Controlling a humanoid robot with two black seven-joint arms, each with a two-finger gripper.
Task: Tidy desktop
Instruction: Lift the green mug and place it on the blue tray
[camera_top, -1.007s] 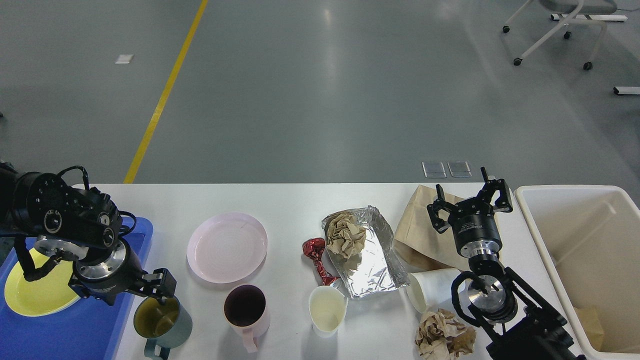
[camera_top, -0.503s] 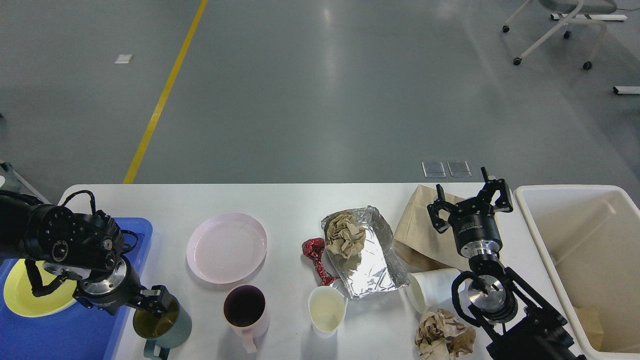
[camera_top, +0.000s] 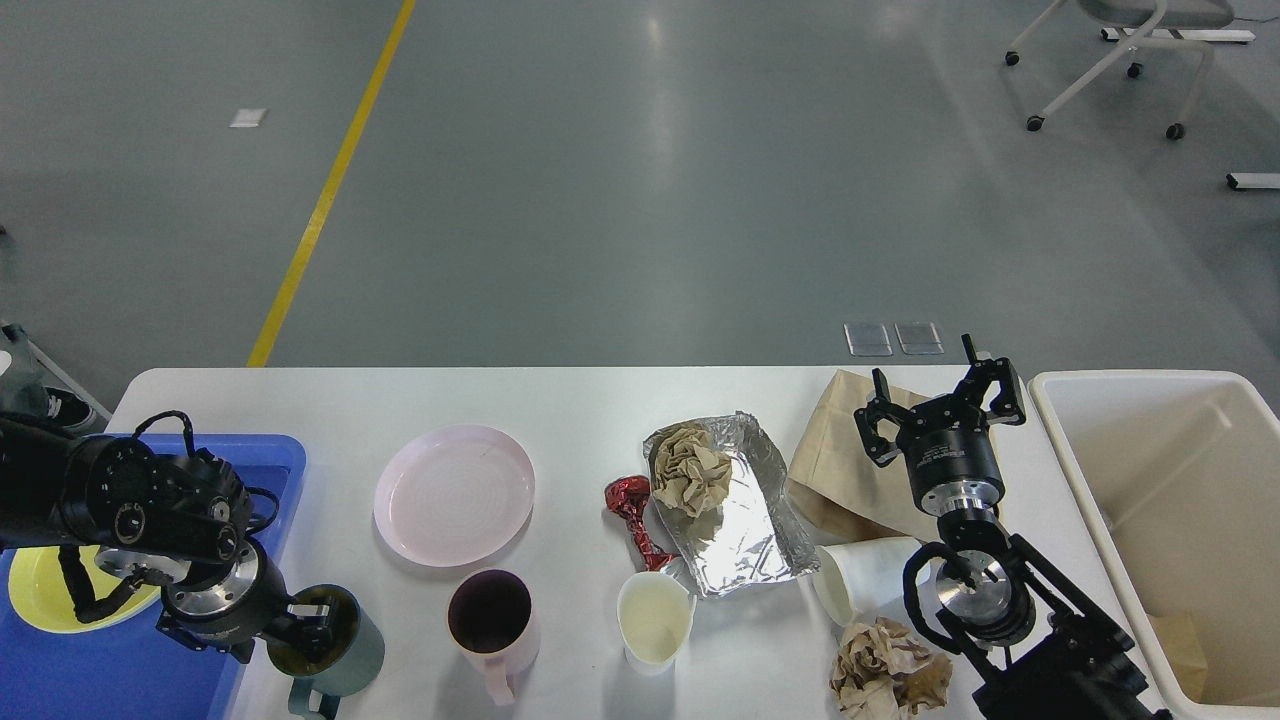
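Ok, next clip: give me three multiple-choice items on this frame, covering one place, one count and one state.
1. Where is the crumpled brown paper ball?
A. on the silver foil sheet
B. in the cream rectangular bin
C. on the round pink plate

2. How many plates show?
A. one
B. two
C. four

3. The right gripper is:
A. shut on the brown paper bag
B. open
C. out of view

Answers: A, it lies on the foil; B, the pink one and a yellow plate in the blue plastic tray; B, its fingers stand spread, holding nothing.

left hand (camera_top: 312, 627) – in teal mug (camera_top: 335, 640) | right hand (camera_top: 940, 405) – spread
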